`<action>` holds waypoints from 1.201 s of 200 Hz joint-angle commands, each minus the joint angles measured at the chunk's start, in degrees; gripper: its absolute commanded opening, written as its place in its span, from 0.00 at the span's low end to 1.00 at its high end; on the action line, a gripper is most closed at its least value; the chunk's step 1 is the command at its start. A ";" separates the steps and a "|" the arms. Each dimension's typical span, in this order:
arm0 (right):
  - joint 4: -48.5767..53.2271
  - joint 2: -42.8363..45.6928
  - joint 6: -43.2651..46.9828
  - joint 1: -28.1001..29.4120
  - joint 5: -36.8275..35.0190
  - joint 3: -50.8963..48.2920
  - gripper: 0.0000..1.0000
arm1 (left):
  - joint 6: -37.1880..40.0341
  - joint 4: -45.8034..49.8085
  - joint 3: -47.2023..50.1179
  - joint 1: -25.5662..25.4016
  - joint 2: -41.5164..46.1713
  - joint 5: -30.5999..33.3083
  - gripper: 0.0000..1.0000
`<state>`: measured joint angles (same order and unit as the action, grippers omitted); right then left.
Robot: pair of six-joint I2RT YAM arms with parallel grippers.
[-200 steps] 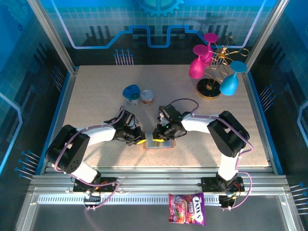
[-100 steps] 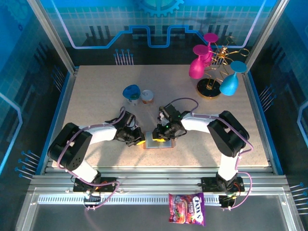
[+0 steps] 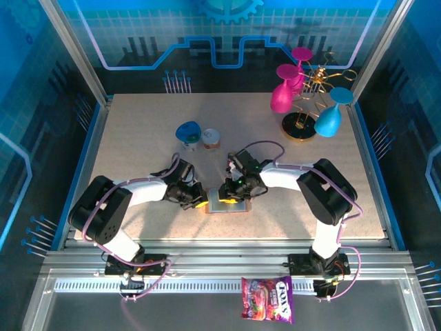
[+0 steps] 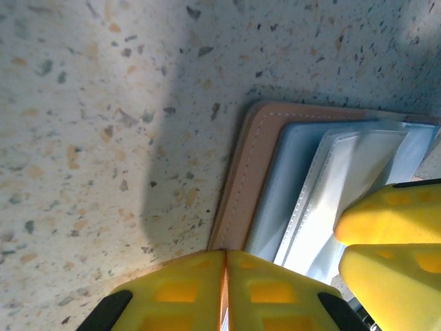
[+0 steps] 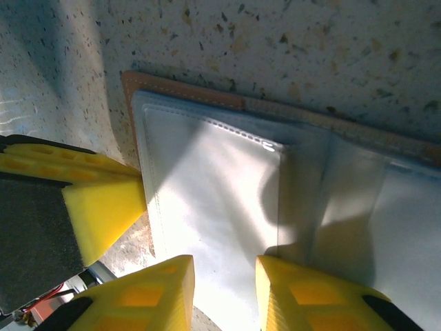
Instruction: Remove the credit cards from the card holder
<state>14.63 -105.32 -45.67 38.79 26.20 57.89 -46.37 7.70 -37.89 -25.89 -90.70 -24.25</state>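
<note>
Left wrist view: the left pincer point(image 4: 224, 265) has its yellow jaws pressed together, with a thin strip of the brown edge of the holder point(image 4: 241, 179) nipped between them. Right wrist view: the right pincer point(image 5: 224, 276) stands a little apart, with a narrow gap between its tips. Both tips are down on a clear sleeve point(image 5: 207, 186) inside the holder, and the sleeve's surface shows through the gap.

The holder lies open and flat on the table point(image 4: 89, 138), near the front middle, between the two pincers. Its outer skin is tan leather with a rounded corner and a line of pale stitching along the rim. Inside are pale grey-blue faces and layered glossy plastic sleeves with stitched seams that catch the light. The table has a speckled stone look, beige with dark and orange flecks. The jaws are blocky yellow with moulded square recesses.
</note>
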 commanded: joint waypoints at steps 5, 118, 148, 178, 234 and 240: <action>-0.51 1.40 -0.45 -0.85 0.40 -2.08 0.32 | 1.37 4.13 -1.21 -0.27 -0.67 1.55 0.11; -9.30 2.30 -2.88 -2.40 4.30 -7.12 0.32 | -1.75 6.26 -6.66 -0.77 4.34 -0.56 0.18; -10.28 2.49 -3.10 -2.84 4.74 -8.64 0.31 | -3.09 4.63 -7.57 -1.94 2.73 -1.50 0.21; -11.25 2.50 -3.31 -3.15 5.14 -9.46 0.31 | -3.71 3.18 -7.29 -2.54 0.82 -2.20 0.29; -11.63 2.39 -3.48 -3.43 5.42 -9.71 0.31 | -4.40 0.71 -5.64 -2.58 -1.56 -3.02 0.32; -11.60 2.45 -3.54 -3.43 5.42 -9.74 0.31 | -4.35 0.50 -5.51 -2.58 -1.75 -3.13 0.33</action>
<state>1.69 -103.33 -48.66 36.01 32.18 49.52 -49.65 9.89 -44.21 -28.25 -91.50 -25.39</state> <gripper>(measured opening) 0.310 0.322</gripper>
